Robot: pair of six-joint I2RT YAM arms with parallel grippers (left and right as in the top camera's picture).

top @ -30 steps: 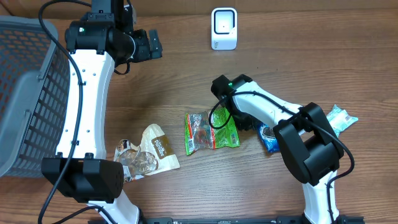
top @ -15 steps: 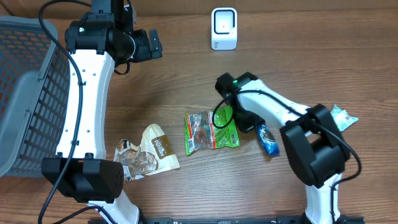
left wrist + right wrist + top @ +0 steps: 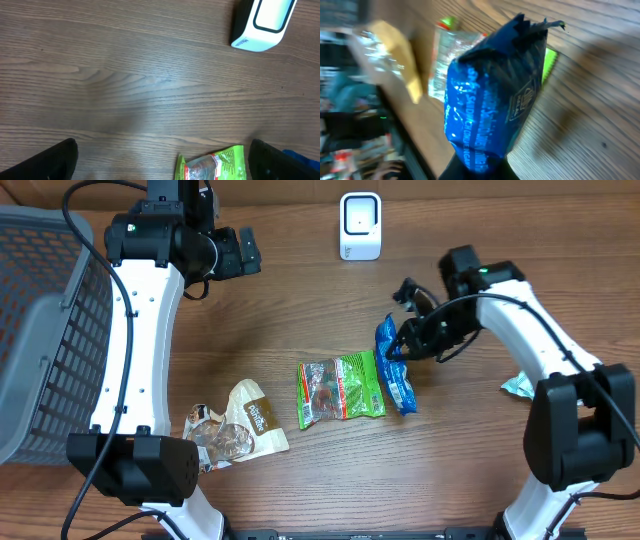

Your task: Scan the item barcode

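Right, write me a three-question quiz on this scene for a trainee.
1. True or false: the left fingers hold a packet.
2. Which packet do the right fingers grip? A green, B blue, C tan.
3. Fill in: the grey basket sits on the robot's ___ side.
Key: 1 false, they are open and empty. 2 B, the blue packet. 3 left.

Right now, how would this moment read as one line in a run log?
right claw: shut on blue packet | left claw: open, empty | scanner: far edge, packet not yet there
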